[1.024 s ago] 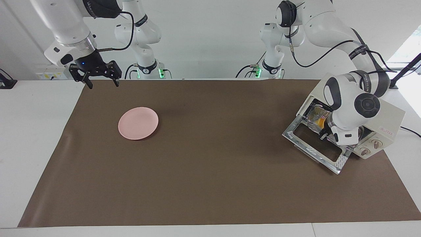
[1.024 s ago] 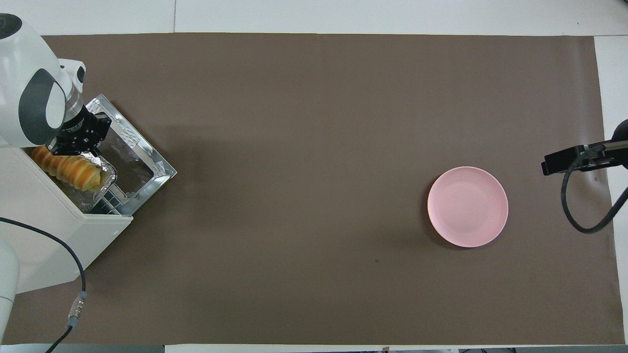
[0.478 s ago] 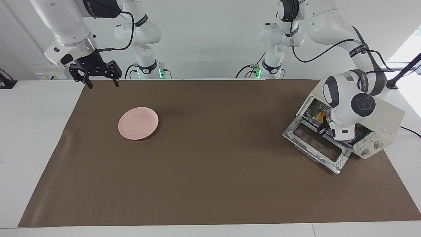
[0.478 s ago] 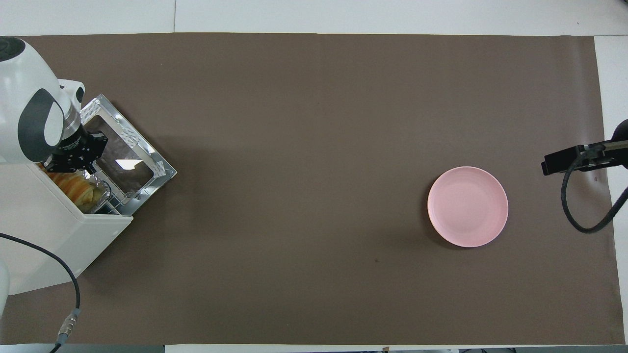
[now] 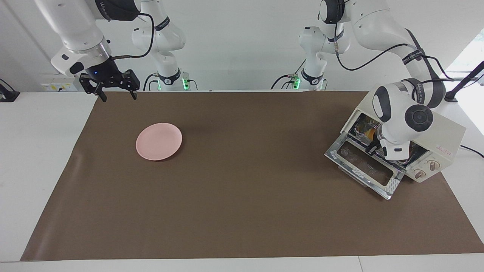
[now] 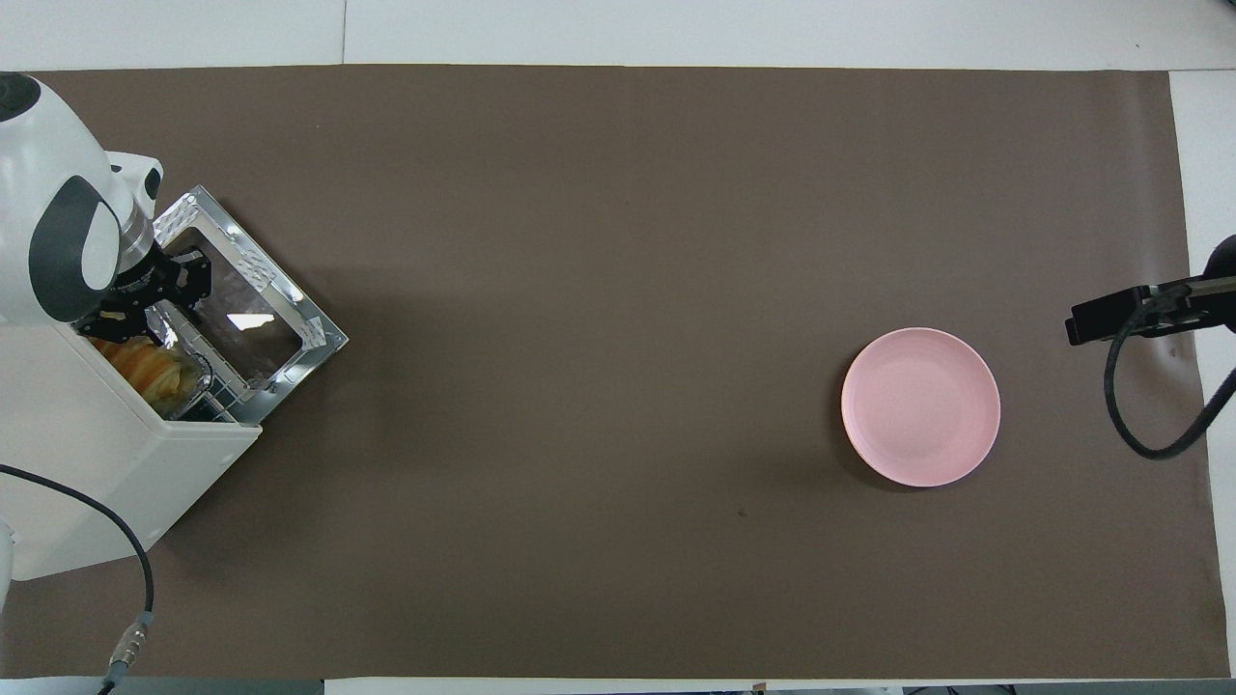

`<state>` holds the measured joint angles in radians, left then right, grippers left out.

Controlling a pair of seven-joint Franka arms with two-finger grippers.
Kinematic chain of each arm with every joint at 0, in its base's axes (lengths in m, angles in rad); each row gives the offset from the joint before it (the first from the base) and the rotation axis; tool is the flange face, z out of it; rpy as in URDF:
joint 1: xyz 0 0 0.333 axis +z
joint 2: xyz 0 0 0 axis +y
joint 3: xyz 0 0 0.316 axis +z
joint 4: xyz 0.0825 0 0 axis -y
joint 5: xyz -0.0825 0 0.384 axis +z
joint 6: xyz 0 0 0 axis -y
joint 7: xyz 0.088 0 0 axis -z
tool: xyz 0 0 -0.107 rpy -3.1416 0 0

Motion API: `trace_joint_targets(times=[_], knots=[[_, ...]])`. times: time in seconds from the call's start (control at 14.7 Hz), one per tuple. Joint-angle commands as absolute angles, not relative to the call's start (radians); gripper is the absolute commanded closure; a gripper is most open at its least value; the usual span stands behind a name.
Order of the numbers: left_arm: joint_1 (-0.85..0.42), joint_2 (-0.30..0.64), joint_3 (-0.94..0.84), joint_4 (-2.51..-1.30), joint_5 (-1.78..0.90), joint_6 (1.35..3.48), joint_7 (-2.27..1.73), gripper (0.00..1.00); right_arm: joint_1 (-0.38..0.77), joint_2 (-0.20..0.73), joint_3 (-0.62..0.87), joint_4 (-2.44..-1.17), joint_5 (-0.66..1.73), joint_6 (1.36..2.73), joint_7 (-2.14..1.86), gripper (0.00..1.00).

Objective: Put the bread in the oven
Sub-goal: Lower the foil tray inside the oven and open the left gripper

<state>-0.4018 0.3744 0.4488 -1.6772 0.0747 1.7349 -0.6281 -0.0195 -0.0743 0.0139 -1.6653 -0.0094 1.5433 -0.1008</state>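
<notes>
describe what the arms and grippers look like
Both arms are glossy white with rounded joint housings, dark grey round caps and black bands at the joints. Black cables loop along them. The right gripper and left gripper are black, two-fingered; a small blue light glows on the right one's wrist.

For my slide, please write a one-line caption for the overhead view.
Left gripper at the open oven mouth, bread inside on its foil tray; pink plate bare.

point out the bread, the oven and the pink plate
bread [image 6: 150, 372]: overhead view, on its ridged orange top inside the oven mouth
oven [image 6: 92, 454]: overhead view, on its cream-white top panel
pink plate [image 5: 159, 141]: facing view, on the middle of its face
</notes>
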Motion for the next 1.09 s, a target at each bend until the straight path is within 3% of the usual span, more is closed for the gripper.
trace_joint_targets(times=[0.0, 0.41, 0.75, 1.02], knots=[[-0.414, 0.357, 0.448, -1.619, 0.097, 1.744, -0.62, 0.0, -0.037, -0.092, 0.025, -1.686, 0.005, 1.545, -0.092, 0.0], [-0.442, 0.341, 0.44, -1.505, 0.086, 1.755, -0.562, 0.0, -0.037, -0.092, 0.025, -1.686, 0.005, 1.545, -0.092, 0.0], [-0.431, 0.157, 0.44, -1.538, 0.075, 1.516, -0.141, 0.0, -0.037, -0.092, 0.023, -1.686, 0.005, 1.545, -0.092, 0.0], [-0.445, 0.089, 0.433, -1.555, 0.071, 1.424, -0.048, 0.0, -0.037, -0.092, 0.025, -1.686, 0.006, 1.545, -0.092, 0.0]])
